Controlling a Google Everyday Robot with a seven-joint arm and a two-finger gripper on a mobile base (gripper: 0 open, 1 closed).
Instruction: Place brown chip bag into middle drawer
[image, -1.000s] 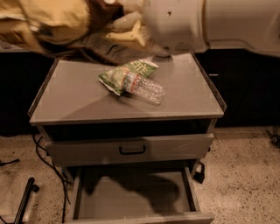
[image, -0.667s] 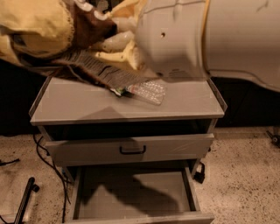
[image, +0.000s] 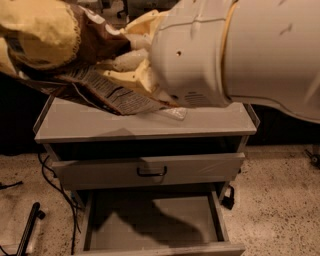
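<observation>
the crinkled dark brown chip bag with tan-yellow ends (image: 92, 45) hangs high over the left half of the flat grey cabinet top (image: 100, 124), clenched between the cream fingers of the gripper (image: 121, 62). this looks like the carry step: lifted, not yet lowered. next it must clear the top's front edge and the grey drawer front with a black handle (image: 151, 171), then descend into the wide grey metal drawer (image: 155, 225), pulled out below, its bare floor and low walls leaving ample room.
</observation>
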